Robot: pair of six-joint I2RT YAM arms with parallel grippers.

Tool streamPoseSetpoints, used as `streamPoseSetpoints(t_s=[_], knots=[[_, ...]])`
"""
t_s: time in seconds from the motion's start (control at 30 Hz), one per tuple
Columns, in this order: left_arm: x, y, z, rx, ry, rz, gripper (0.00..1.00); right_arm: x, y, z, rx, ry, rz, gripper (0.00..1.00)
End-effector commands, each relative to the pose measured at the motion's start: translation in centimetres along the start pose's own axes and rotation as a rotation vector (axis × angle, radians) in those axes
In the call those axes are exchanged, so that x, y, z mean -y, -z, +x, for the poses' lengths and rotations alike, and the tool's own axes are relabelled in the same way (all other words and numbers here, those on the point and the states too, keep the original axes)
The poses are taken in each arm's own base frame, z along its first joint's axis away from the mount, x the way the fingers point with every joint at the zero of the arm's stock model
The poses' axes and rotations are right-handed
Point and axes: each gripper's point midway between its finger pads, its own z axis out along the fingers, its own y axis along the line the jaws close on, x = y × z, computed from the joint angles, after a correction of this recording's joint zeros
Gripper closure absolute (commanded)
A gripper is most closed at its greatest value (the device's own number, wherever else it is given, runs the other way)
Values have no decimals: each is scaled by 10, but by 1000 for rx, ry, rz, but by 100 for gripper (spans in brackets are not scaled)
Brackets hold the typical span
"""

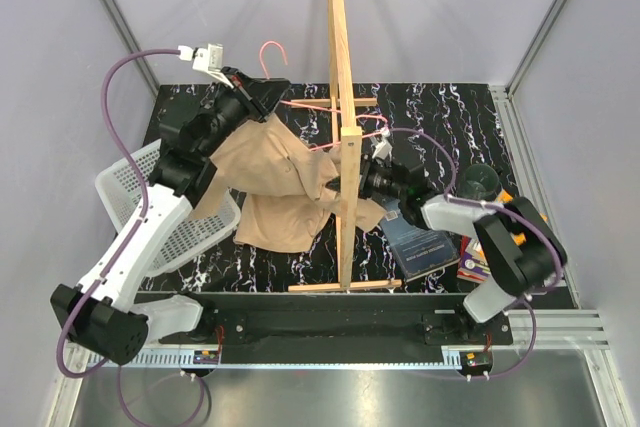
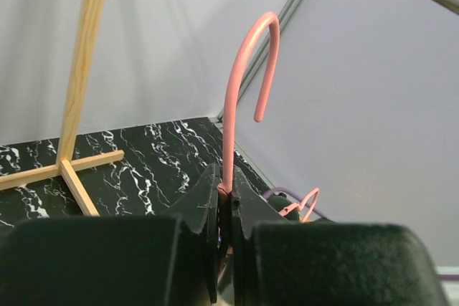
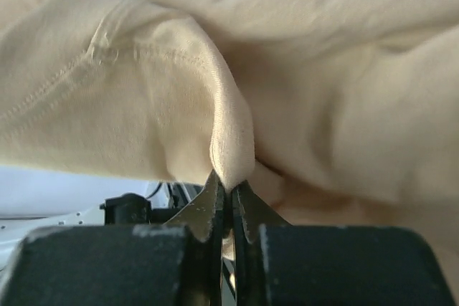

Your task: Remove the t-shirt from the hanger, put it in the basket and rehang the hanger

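A: So, what was the left tool [image 2: 224, 193] doing?

B: It was clamped tight on the pink wire of the hanger [image 2: 240, 84], just below the curved hook, which stood up above the fingers.

A: And the right tool [image 3: 229, 191]?

B: Pinched closed on a fold of the tan t-shirt [image 3: 323, 91], just beside the wooden pole stand [image 1: 345, 137].

A: Where did the t-shirt sit, then?

B: Bunched up and hanging between the two tools, its lower part draped down to the black marbled tabletop [image 1: 450, 117]. The hanger's wire ran bare to the right, past the pole. Whether cloth was looped on the wire, I couldn't tell.

A: Any writing?

B: A blue book [image 1: 420, 242] lay on the tabletop near the right arm, but its cover print was too small to read. A white mesh basket [image 1: 125, 187] sat at the left edge.
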Motion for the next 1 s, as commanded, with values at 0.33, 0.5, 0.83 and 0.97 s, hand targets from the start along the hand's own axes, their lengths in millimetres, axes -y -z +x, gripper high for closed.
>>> streamPoseSetpoints(t_s=[0.33,0.5,0.83,0.97], knots=[[18,-12,-25,47,-19,100,100,1,-14,-14,17,-14,-9,49],[16,-12,-24,35,-32,101,100,29,39,-6,52,18,159,18],[20,-19,-10,-47,-55,174,100,-54,146,-51,367,492,74,1],[34,-18,-6,-75,-37,266,100,-96,163,-80,486,667,28,0]])
